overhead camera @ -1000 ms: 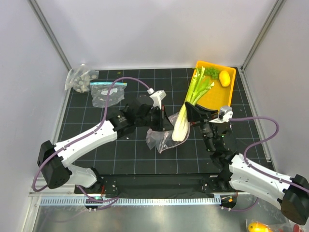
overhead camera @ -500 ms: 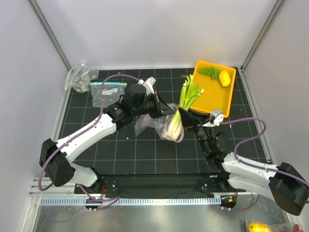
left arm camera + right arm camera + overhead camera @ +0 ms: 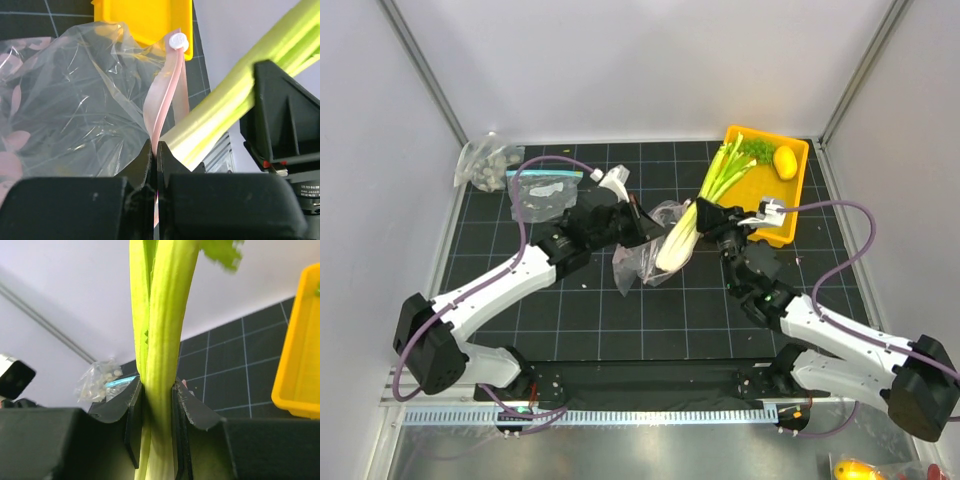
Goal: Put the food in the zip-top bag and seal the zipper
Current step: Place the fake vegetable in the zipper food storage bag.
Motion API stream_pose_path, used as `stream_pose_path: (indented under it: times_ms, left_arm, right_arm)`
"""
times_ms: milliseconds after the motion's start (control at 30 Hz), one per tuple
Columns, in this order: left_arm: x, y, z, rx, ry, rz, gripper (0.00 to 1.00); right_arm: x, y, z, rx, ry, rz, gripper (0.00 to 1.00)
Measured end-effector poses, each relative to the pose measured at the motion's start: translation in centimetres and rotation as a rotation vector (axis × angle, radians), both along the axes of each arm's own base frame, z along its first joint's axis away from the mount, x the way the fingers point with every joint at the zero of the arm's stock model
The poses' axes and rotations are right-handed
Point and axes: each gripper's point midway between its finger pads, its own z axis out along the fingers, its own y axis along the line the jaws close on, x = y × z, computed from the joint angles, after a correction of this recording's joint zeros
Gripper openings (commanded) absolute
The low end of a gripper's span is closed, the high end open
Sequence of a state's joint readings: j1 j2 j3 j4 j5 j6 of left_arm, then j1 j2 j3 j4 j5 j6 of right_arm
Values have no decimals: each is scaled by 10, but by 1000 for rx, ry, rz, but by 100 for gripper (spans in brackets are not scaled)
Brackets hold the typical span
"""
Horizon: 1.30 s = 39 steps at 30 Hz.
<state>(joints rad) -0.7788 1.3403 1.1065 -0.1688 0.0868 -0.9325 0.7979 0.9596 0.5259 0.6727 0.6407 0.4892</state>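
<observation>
My right gripper [image 3: 712, 222] is shut on the leek stalk [image 3: 682, 238], holding it tilted above the mat; in the right wrist view the stalk [image 3: 160, 340] runs up between the fingers [image 3: 185, 405]. My left gripper [image 3: 638, 226] is shut on the pink-red zipper strip [image 3: 162, 97] of the dotted zip-top bag [image 3: 642, 258], lifting its mouth beside the leek's white end. The stalk [image 3: 235, 95] passes just right of the bag [image 3: 70, 110] in the left wrist view. The lemon [image 3: 785, 161] and green grapes [image 3: 756, 149] lie in the yellow tray [image 3: 756, 195].
A clear bag with a light-blue zipper strip [image 3: 542, 195] lies at the back left. A smaller bunched dotted bag [image 3: 486, 165] sits in the far left corner. Grey walls close the cell on three sides.
The right arm tipped the leek's top to the right, its leaves now over the yellow tray. The left gripper kept its hold on the bag's mouth and shifted slightly with it.
</observation>
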Motion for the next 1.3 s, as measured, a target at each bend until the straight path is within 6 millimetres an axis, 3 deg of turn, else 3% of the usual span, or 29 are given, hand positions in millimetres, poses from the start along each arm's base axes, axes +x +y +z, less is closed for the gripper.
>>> stream_pose_path:
  times_ms: [67,300,467,567,667,867,1000,1167,1300]
  left_arm:
    - [3,0,-3,9,-1,10,0]
    - [7,-2,-22,36,37,23,0]
    - [7,4,-33,36,48,58,0]
    - [7,10,-31,39,36,77,0]
    - [8,13,-24,38,9,88,0]
    - [17,30,-26,144,-52,131,0]
    - [25,44,-32,231,-90,174,0]
    - [34,57,-63,370,-86,204,0]
    - [36,68,-100,486,-53,218,0]
  right_arm:
    - [5,-1,-8,8,51,-30,1]
    - [12,-2,-68,-74,240,-107,1]
    - [6,14,-77,-106,255,-83,7]
    - [5,29,-80,-126,259,-53,32]
    - [5,35,-80,-133,260,-38,38]
    - [6,35,-83,-121,281,-50,41]
    - [10,42,-105,-88,349,-61,39]
    - [11,49,-157,-101,465,-85,35]
    - [9,49,-171,-87,506,-97,39]
